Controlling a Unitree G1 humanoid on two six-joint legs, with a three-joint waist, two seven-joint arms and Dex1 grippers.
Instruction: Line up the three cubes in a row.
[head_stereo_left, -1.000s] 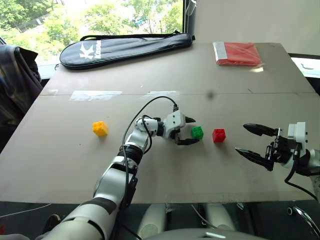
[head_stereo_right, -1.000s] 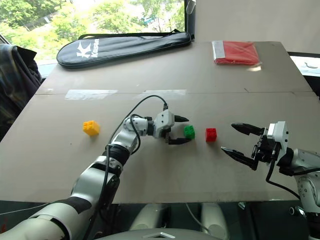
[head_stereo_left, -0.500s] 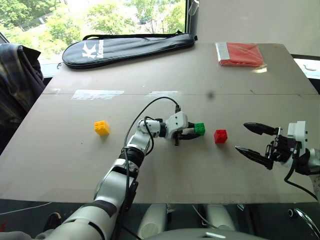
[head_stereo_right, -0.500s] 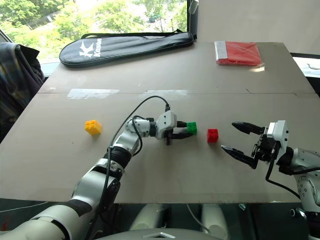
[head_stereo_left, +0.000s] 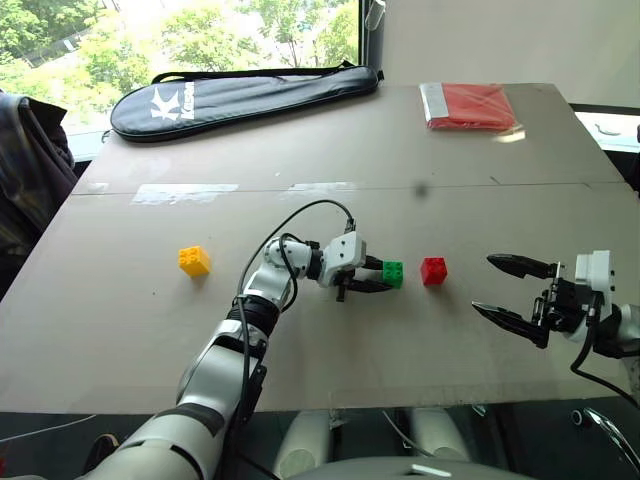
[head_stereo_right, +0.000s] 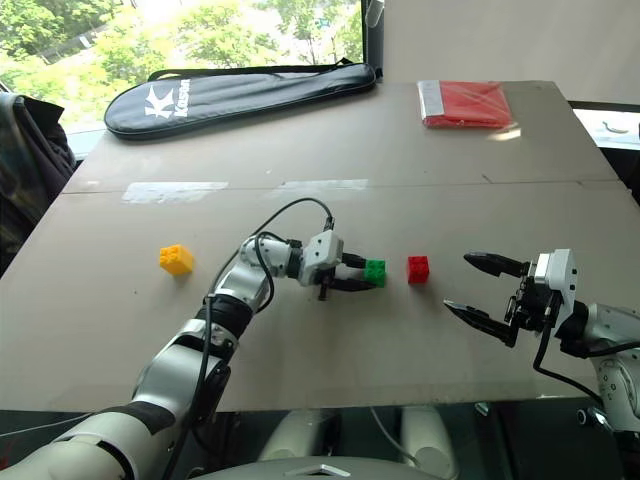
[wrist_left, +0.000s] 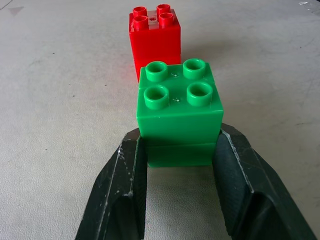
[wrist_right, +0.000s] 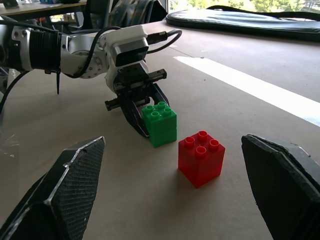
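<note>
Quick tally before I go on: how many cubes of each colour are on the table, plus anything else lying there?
Yellow cube: 1
Green cube: 1, in the left tool
Red cube: 1
Black racket bag: 1
Flat red packet: 1
Total: 5 things, 3 of them cubes

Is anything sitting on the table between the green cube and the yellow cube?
Nothing visible. The left gripper is shut on the green cube, and only bare table plus that gripper's own arm lie between it and the yellow cube.
</note>
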